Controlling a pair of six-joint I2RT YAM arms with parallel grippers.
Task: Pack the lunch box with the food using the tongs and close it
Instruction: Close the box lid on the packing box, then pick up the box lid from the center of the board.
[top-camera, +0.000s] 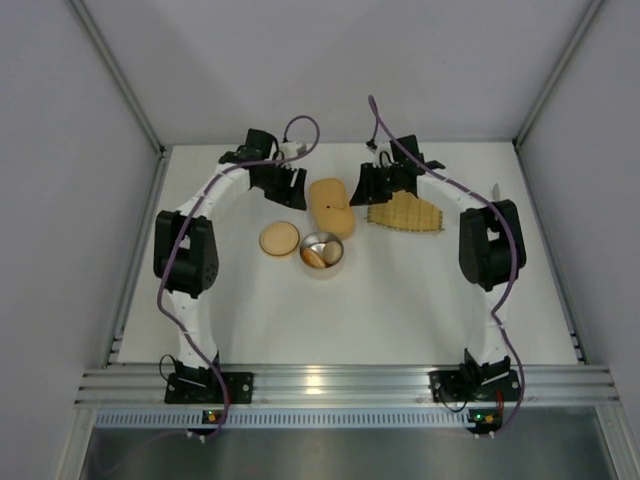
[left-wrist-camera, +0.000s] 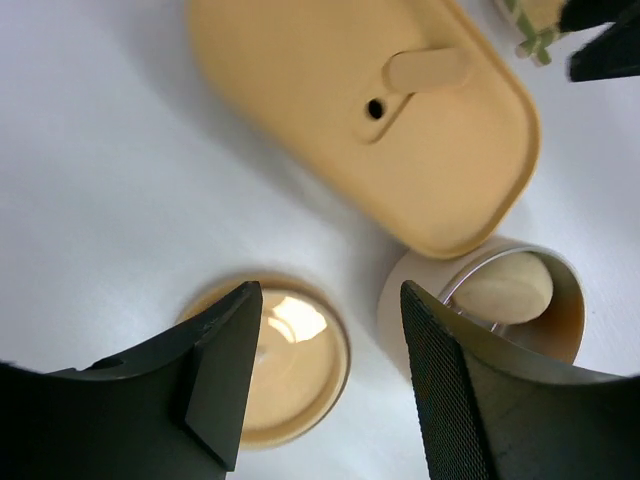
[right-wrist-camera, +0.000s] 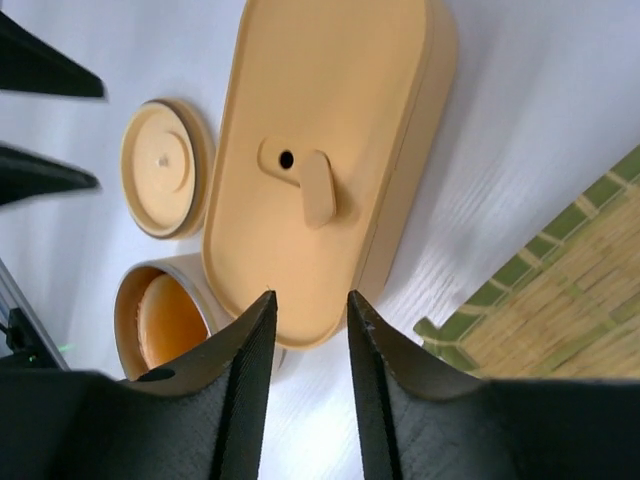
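Observation:
The yellow oval lunch box (top-camera: 331, 206) lies with its lid on between my two grippers; it also fills the left wrist view (left-wrist-camera: 400, 130) and the right wrist view (right-wrist-camera: 320, 150). Food shows only inside a small round metal-lined pot (top-camera: 322, 252): a pale cream piece (left-wrist-camera: 510, 285) and an orange piece (right-wrist-camera: 170, 320). The tongs seem to lie at the table's far right, partly hidden by my right arm. My left gripper (left-wrist-camera: 330, 292) hangs open above the table, left of the box, with nothing between its fingers. My right gripper (right-wrist-camera: 310, 297) is open only narrowly and empty, beside the middle of the box's right edge.
A round yellow pot lid (top-camera: 279, 240) lies flat left of the pot. A yellow woven mat (top-camera: 405, 213) with green edging lies right of the box, under the right arm. White walls close in the table on three sides.

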